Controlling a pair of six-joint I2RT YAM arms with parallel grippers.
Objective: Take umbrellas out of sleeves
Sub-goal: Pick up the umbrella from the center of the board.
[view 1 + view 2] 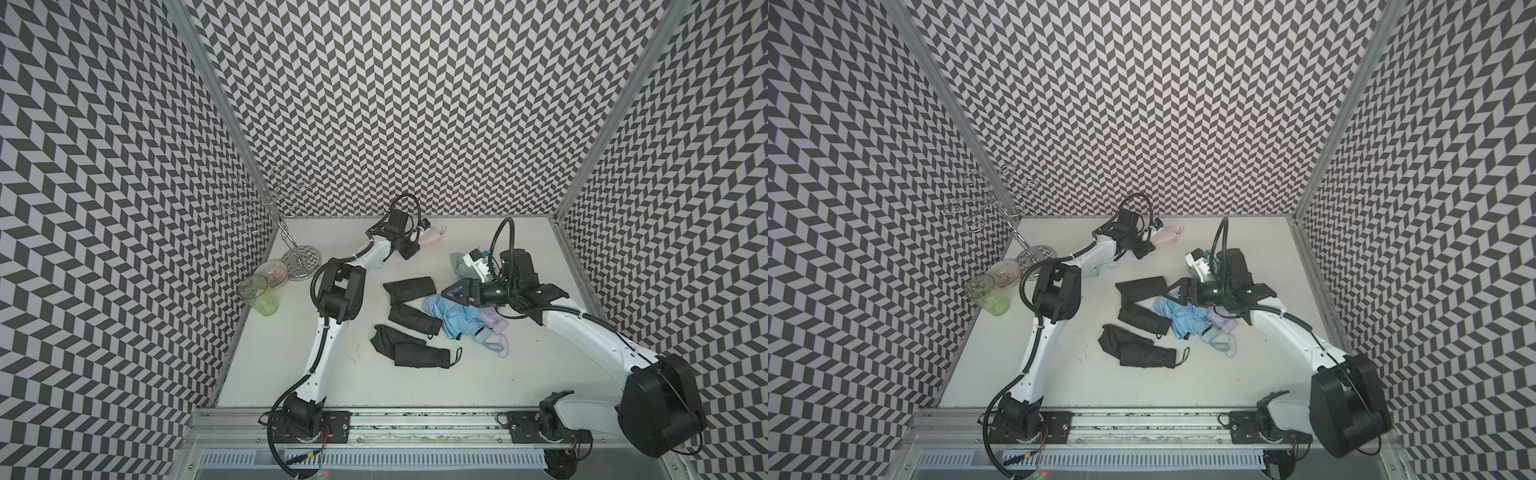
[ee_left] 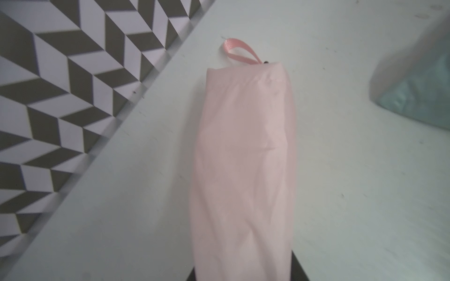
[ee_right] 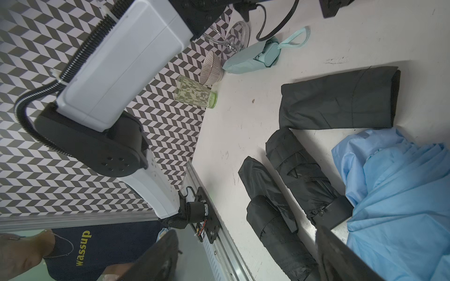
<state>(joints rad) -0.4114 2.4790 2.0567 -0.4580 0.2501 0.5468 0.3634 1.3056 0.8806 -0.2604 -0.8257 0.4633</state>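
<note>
A pink umbrella (image 1: pixel 431 237) in its pink sleeve (image 2: pixel 243 158) lies near the back wall, its wrist loop (image 2: pixel 239 52) pointing away from the wrist. My left gripper (image 2: pixel 243 275) is shut on the sleeve's near end, with a dark finger on each side. My right gripper (image 3: pixel 246 262) hovers open and empty over the middle pile. Below it lie two black umbrellas (image 1: pixel 413 318) (image 1: pixel 422 356), a flat black sleeve (image 1: pixel 409 287), a light blue umbrella (image 1: pixel 453 316) and a lavender one (image 1: pixel 494 324). A mint umbrella (image 1: pixel 461 266) lies behind the right wrist. Another mint one (image 3: pixel 248 60) lies under the left arm.
A clear green glass (image 1: pixel 259 296), a ribbed bowl (image 1: pixel 272 272) and a chrome wire rack (image 1: pixel 291 245) stand at the table's left edge. Patterned walls close in three sides. An aluminium rail (image 1: pixel 415 419) with both arm bases runs along the front.
</note>
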